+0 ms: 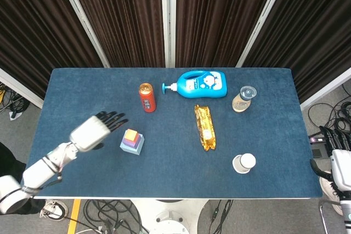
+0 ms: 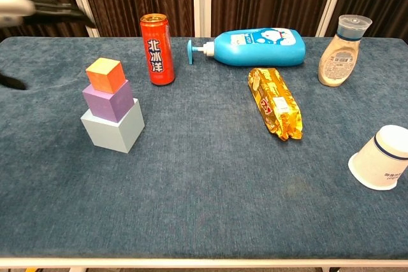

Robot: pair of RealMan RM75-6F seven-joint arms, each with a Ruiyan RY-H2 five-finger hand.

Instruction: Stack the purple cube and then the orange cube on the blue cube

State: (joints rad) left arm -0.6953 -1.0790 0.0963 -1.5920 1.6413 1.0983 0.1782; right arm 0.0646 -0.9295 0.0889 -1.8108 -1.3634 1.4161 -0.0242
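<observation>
At the far left, the left hand [image 1: 94, 130] hangs above the worktop [image 2: 210, 189], beside the stack and apart from it. Its fingers [image 1: 111, 118] are spread and hold nothing, which fits a hand that has no more to carry. In the chest view it shows only as a blurred shape at the upper left edge.

Next comes the stack. The blue cube [image 2: 113, 127] stands on the worktop, the purple cube [image 2: 108, 100] sits on it, and the orange cube [image 2: 104, 74] is on top, turned a little against the one below. The largest cube is at the bottom, so the tower has a wide base. I judge the task to be finished.

Further right are a red can [image 2: 157, 49], a blue bottle [image 2: 255, 47] lying on its side, a yellow snack pack [image 2: 275, 103], a small jar [image 2: 343, 42] and a paper cup [image 2: 381, 157] standing upside down, all well apart from the stack.

Of the right hand, only some equipment at the right edge of the head view shows, and I cannot tell how its fingers stand.
</observation>
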